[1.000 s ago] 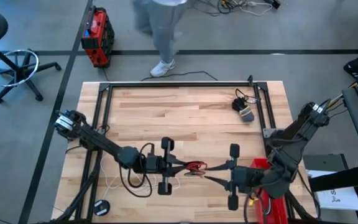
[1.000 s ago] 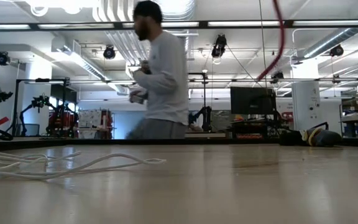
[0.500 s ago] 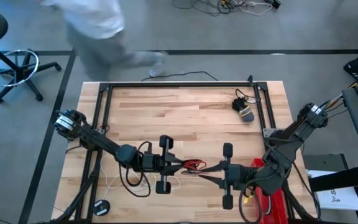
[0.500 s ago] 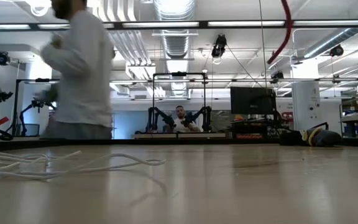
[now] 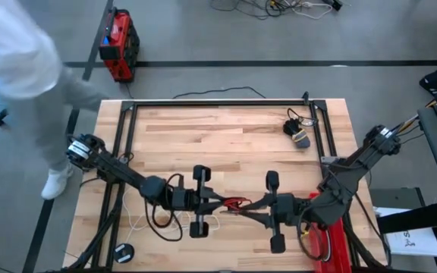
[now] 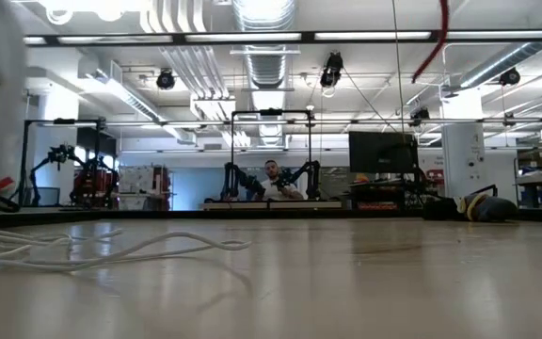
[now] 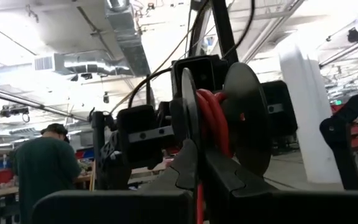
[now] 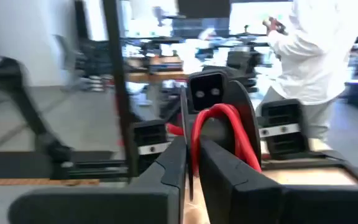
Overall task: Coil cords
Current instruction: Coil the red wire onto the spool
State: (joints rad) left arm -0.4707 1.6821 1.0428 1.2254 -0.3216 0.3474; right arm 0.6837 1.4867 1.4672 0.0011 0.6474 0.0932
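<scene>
While the high view shows both arms meeting low in the middle of the frame, the left gripper [image 5: 220,203] and the right gripper [image 5: 247,210] face each other with the red cord [image 5: 237,203] bunched between them, each apparently pinching it. A white cord [image 5: 137,221] lies loose at the lower left of the table [image 5: 226,136], and a small dark bundle [image 5: 297,132] sits near the upper right corner. From the low view, the white cord [image 6: 83,250] shows, sprawled in uncoiled strands at the left of the frame. Through the left wrist view, the fingers [image 7: 185,171] sit pressed together on the red cord [image 7: 210,124], which loops above them. Seen in the right wrist view, the fingers [image 8: 219,165] likewise close on a red loop [image 8: 219,124]. Judging from this, the red cord is mid-coil and the white one is untouched.
</scene>
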